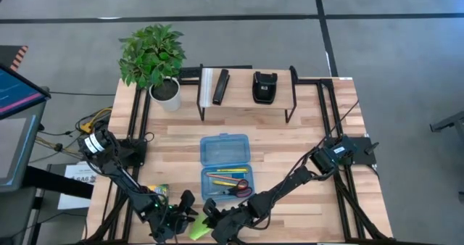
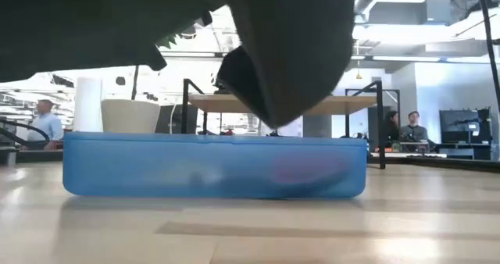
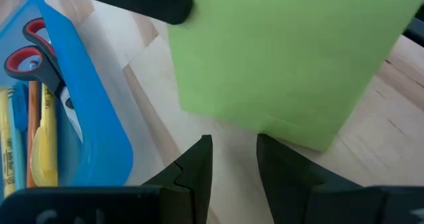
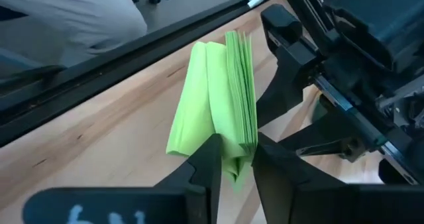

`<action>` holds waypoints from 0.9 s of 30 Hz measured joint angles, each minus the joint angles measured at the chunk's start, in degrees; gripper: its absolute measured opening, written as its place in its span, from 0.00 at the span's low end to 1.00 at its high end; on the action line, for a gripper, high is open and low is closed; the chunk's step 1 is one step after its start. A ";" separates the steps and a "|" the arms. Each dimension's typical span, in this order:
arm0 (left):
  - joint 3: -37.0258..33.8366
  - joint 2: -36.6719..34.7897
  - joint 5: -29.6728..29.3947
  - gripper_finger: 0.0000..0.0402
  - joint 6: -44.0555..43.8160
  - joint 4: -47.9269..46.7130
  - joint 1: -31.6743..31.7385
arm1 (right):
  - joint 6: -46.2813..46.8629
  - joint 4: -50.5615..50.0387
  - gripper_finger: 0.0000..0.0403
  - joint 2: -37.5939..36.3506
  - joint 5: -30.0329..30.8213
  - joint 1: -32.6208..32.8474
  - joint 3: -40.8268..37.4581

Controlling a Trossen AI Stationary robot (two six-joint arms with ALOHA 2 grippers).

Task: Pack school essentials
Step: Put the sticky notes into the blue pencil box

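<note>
The lime sticky-note pad point(image 1: 197, 229) is near the table's near edge, between my two grippers. My right gripper point(image 4: 235, 161) is shut on it. My left gripper point(image 3: 233, 158) is open just short of the pad point(image 3: 285, 52), with bare table showing between its fingers. The open blue case point(image 1: 225, 165) lies mid-table. Its near half holds yellow and orange pencils point(image 3: 41, 138), a light-blue pen and the red-handled scissors point(image 3: 26, 48). The green-yellow crayon box point(image 1: 158, 193) lies on the table left of the case. My right gripper pinches the pad's sheets at one edge point(image 4: 244, 141) between its two fingers, lying low over the table and reaching toward the left. The pad stands on edge in the hold, its sheets fanned. One leaf point(image 4: 192, 105) droops to the side. Whether it is lifted clear does not show.
A potted plant point(image 1: 154, 56) stands at the far left corner. A low shelf point(image 1: 246, 104) at the far side carries a black bar point(image 1: 220, 87) and a black pouch point(image 1: 264, 87). In the low view the case wall point(image 2: 211, 166) fills the middle; people sit in the room behind.
</note>
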 joint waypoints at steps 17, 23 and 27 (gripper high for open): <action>0.04 -0.04 -1.02 0.27 -0.07 -0.03 -0.04 | 0.02 0.09 0.25 0.00 -0.02 -0.04 0.98; 0.04 -0.07 -3.32 0.27 1.41 0.81 -0.04 | -0.09 -0.16 0.25 -0.18 1.54 -0.72 1.00; 0.04 -0.11 -4.67 0.27 1.62 0.81 -0.04 | -0.09 0.11 0.25 -0.48 1.77 -1.22 1.02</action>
